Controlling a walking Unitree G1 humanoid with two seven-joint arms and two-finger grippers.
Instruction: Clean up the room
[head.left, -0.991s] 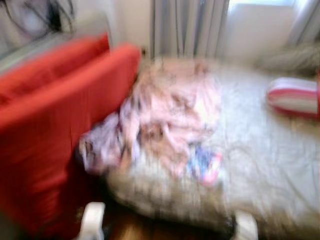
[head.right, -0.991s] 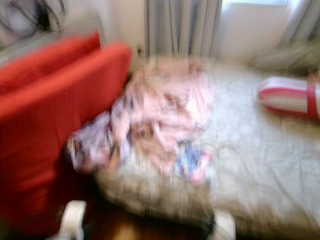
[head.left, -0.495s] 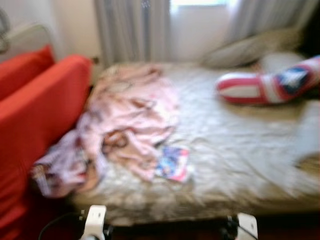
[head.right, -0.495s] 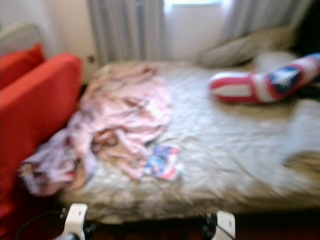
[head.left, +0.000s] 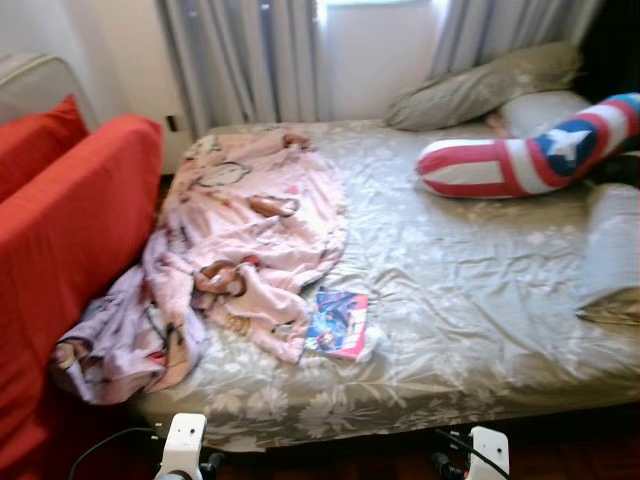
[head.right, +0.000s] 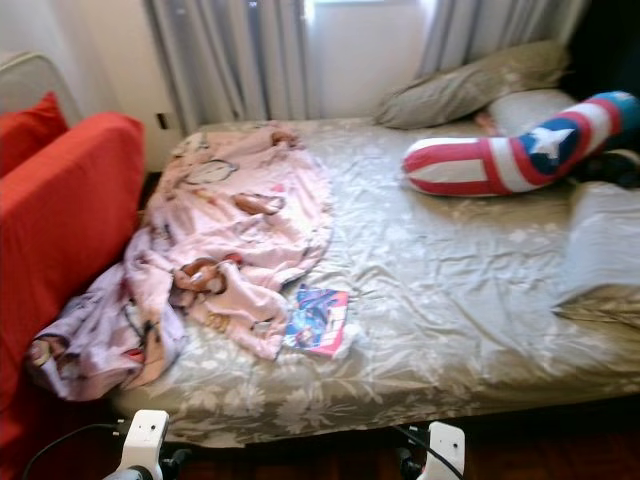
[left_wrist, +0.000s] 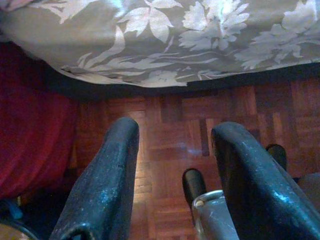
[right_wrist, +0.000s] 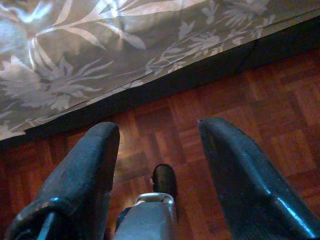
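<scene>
A crumpled pink printed blanket (head.left: 245, 250) lies over the bed's left half and spills off its near-left corner toward the red sofa (head.left: 70, 230). A small colourful book (head.left: 338, 324) rests on the sheet beside the blanket's edge. A red, white and blue shield-print bolster (head.left: 520, 160) lies at the far right. Both arms hang low at the bed's foot. My left gripper (left_wrist: 175, 150) is open over the wooden floor. My right gripper (right_wrist: 157, 145) is open too, with nothing between the fingers.
The bed (head.left: 470, 290) has a grey leaf-print sheet, with grey pillows (head.left: 480, 85) at the far end and another (head.left: 612, 250) at the right edge. Curtains (head.left: 240, 60) and a window stand behind. Parquet floor (right_wrist: 240, 110) runs under the bed's overhanging sheet.
The camera has swung right and the blur has cleared: the sofa slid toward the left edge and more of the bed and the bolster came into view. Nothing on the bed moved.
</scene>
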